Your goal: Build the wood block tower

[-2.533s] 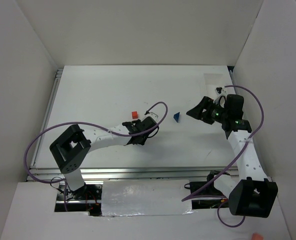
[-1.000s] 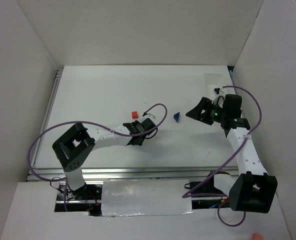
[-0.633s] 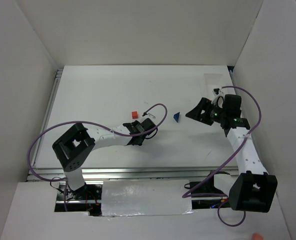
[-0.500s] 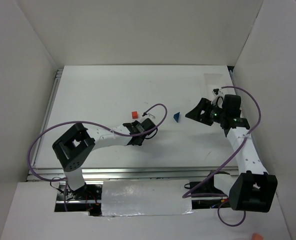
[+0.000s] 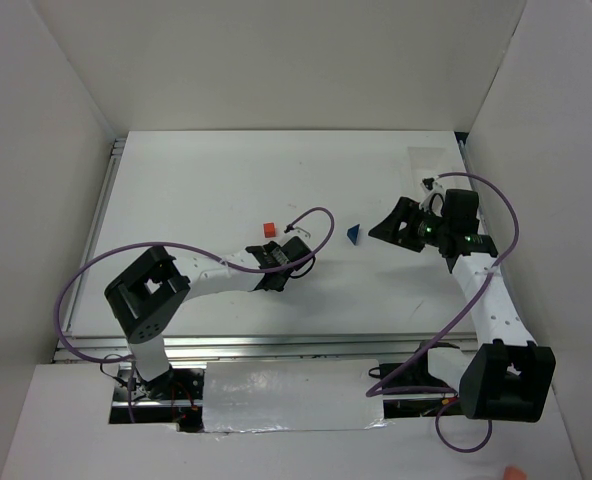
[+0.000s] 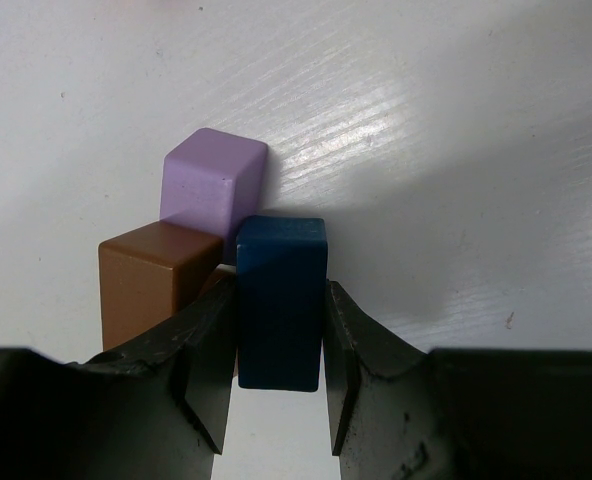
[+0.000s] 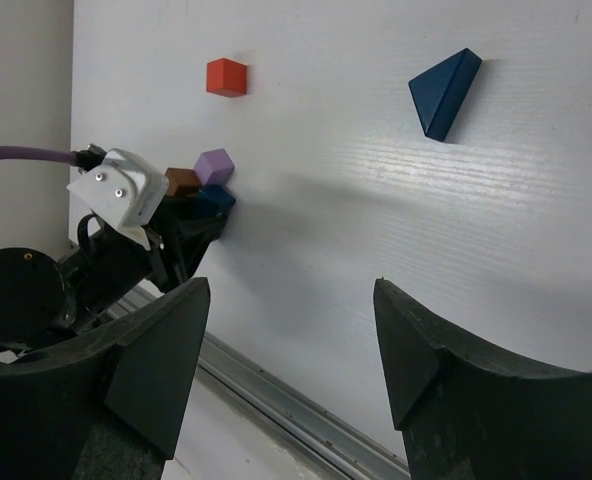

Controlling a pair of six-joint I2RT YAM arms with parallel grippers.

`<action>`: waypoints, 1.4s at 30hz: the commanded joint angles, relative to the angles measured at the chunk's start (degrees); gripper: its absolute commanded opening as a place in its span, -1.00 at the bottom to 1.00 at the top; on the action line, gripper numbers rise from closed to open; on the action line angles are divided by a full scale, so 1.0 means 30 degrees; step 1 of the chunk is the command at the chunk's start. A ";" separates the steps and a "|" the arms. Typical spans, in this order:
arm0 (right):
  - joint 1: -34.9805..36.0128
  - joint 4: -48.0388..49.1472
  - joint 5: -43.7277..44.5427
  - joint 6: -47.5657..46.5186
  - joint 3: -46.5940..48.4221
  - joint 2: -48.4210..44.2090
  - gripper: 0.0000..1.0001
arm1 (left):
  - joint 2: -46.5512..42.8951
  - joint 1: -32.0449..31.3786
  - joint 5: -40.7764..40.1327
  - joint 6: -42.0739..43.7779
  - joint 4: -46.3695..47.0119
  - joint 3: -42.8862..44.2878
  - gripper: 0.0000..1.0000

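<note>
Fingers point(image 6: 204, 360) of the left gripper point(image 6: 279, 335) are clamped on an upright blue block point(image 6: 281, 270), which is set against a brown block point(image 6: 151, 285) and a purple block point(image 6: 211, 185) on the table point(image 6: 456, 150).

From the right wrist, the right gripper point(image 7: 291, 350) is seen spread wide and empty. A red cube point(image 7: 226, 76) and a blue wedge point(image 7: 444, 92) lie well apart from that cluster.

From above, a clear tray point(image 5: 426, 160) is faintly seen at the far right, and its contents cannot be told.

The build is judged barely begun: three blocks are gathered, two are left loose, and nothing is visibly stacked.
</note>
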 commanded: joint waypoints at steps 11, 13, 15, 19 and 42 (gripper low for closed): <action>0.0353 0.0003 0.0069 -0.0388 0.0184 -0.0105 0.48 | -0.0469 0.0052 -0.0424 -0.0505 -0.0084 0.0317 -0.26; 0.0412 -0.0055 0.0039 -0.0476 0.0242 -0.0134 0.47 | -0.0439 0.0081 -0.0483 -0.0593 -0.0231 0.0405 -0.25; 0.0441 -0.0055 0.0097 -0.0506 0.0242 -0.0192 0.47 | -0.0468 0.0051 -0.0455 -0.0594 -0.0261 0.0376 -0.25; 0.0558 -0.0026 0.0097 -0.0593 0.0242 -0.0280 0.47 | -0.0528 0.0080 -0.0337 -0.0593 -0.0260 0.0434 -0.22; 0.0705 0.0003 0.0039 -0.0711 0.0213 -0.0397 0.46 | -0.0850 -0.0095 -0.0132 -0.0271 -0.0407 0.0669 -0.06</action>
